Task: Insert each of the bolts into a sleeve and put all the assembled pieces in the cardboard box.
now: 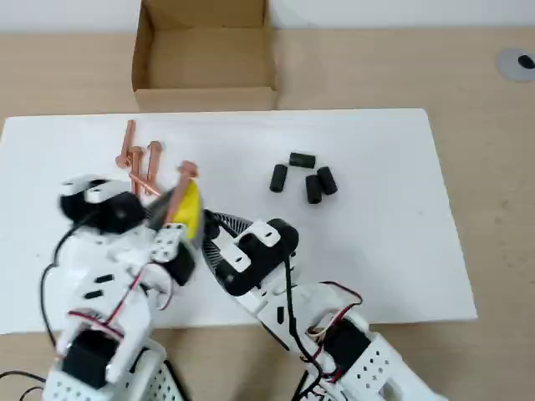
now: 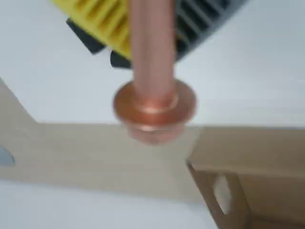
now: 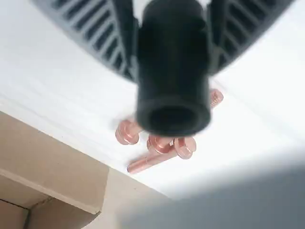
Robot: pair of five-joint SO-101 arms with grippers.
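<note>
Start of the job, by every sign. Had put nothing yet into the cardboard box point(image 1: 205, 58), bare-floored at the far edge of the counter point(image 1: 485, 125). Had finished no piece at all, so far as could be judged.

Clamped a copper bolt point(image 2: 153, 95) by the shank in the left pincer point(image 2: 152, 24), between a yellow finger and a dark one, flanged head pointing out toward the box. Gripped a black sleeve point(image 3: 174, 95) across its barrel in the right pincer point(image 3: 170, 67), open bore facing outward and plainly hollow, with no shank inside. Held the two near each other over the near part of the white sheet point(image 1: 376, 251), apparently raised off it, but not joined. Could not tell whether shank and bore were lined up.

Left four more sleeves point(image 1: 313, 189) clustered on the sheet, well apart from a small heap of loose bolts point(image 1: 153, 167) just beyond the left pincer.

Reckoned the whole of the task outstanding: seating this bolt in this sleeve, carrying the pair to the box, then doing the same for each bolt in the heap. Counted sleeves enough on the sheet for several more pairings; could not count the overlapping bolts with certainty.
</note>
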